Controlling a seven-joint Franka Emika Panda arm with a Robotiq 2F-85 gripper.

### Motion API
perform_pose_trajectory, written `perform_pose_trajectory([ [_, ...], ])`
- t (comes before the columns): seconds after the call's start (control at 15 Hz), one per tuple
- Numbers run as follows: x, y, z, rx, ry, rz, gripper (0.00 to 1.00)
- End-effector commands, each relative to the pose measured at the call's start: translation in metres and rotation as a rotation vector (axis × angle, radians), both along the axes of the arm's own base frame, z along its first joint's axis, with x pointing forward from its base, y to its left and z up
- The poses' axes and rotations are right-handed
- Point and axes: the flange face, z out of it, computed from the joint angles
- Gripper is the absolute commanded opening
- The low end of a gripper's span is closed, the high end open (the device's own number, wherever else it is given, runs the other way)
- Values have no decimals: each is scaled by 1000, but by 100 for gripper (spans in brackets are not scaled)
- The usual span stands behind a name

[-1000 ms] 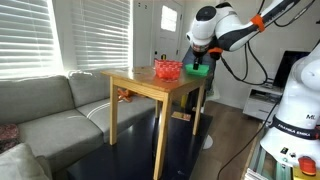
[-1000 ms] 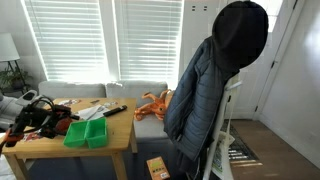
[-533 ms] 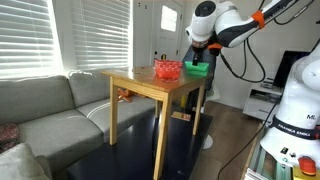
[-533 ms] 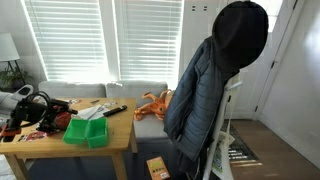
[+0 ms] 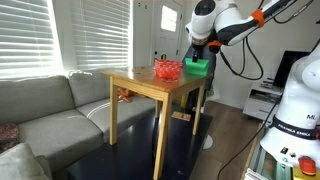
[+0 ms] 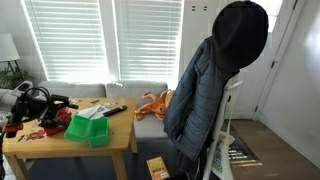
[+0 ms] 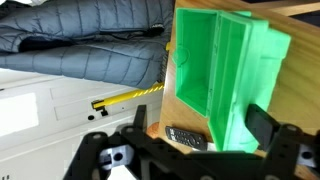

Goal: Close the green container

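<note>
The green container (image 7: 215,60) lies open on the wooden table (image 5: 140,82), with one half tipped up on its hinge. It also shows in both exterior views (image 5: 198,67) (image 6: 92,130). My gripper (image 7: 202,128) is open and straddles the raised green half. The right finger (image 7: 264,125) rests against its outer face, and the left finger (image 7: 140,122) stands apart over the table. In the exterior views the gripper (image 5: 197,56) (image 6: 58,108) hovers low at the container's end of the table.
A red mesh bowl (image 5: 167,69) stands beside the container. A black remote (image 7: 185,138) lies on the table beyond the container. A dark jacket hangs on a coat stand past the table edge. A grey sofa (image 5: 50,110) is beside the table.
The container lay flat open a second ago. One half has since swung up as the gripper rose.
</note>
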Motion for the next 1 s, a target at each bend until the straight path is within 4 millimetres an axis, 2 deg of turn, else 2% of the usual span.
perform_pose_trajectory([
  [0.0, 0, -4, 10, -57, -18, 2, 100],
  [0.93, 6, -23, 20, -130, -41, -19, 100],
])
